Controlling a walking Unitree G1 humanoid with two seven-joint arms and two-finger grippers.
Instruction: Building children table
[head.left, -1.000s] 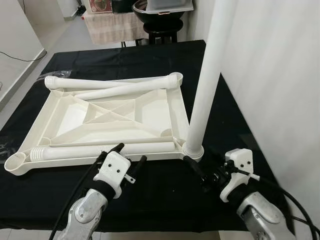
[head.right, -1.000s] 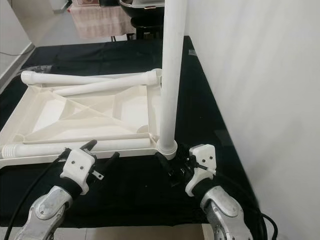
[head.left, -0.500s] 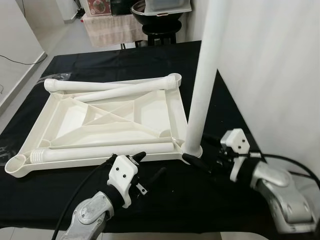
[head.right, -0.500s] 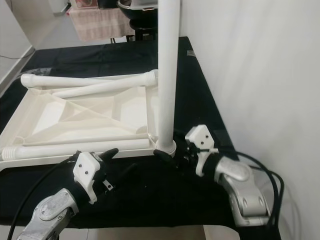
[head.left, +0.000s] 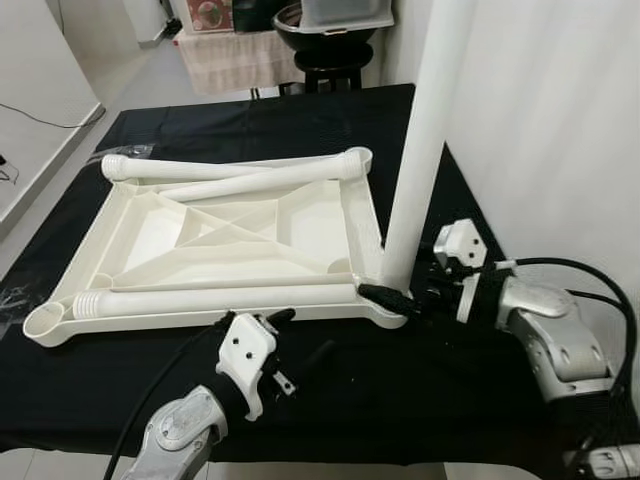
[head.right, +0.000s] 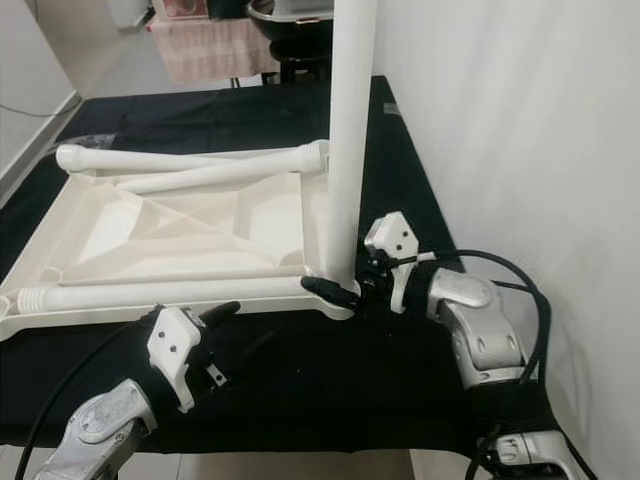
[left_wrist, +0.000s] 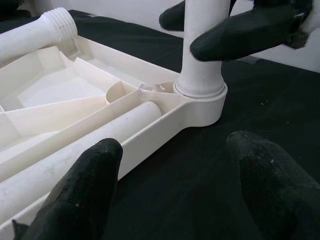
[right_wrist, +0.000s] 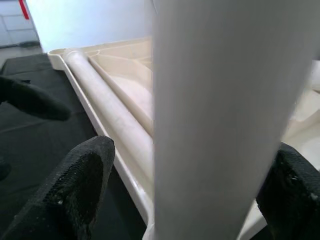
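A white plastic tabletop (head.left: 230, 240) lies upside down on the black cloth. One white leg (head.left: 420, 150) stands upright in its near right corner socket (head.left: 392, 305). Another loose leg (head.left: 220, 298) lies along the near rim, and two more (head.left: 240, 172) lie at the far rim. My right gripper (head.left: 400, 290) is open at the base of the upright leg, with one finger (right_wrist: 85, 185) on each side of it and a gap showing beside the leg. My left gripper (head.left: 295, 335) is open and holds nothing. It hovers over the cloth just in front of the tabletop's near rim.
The black-covered table (head.left: 300, 120) runs along a white wall (head.left: 560, 130) on the right. Its front edge is close below my arms. A dark stool with a bowl (head.left: 330, 30) and a draped stand are behind the far edge. Bare cloth lies right of the tabletop.
My right gripper has risen from the cloth and swung in to straddle the base of the upright leg. My left gripper has shifted a little to the right and stays open.
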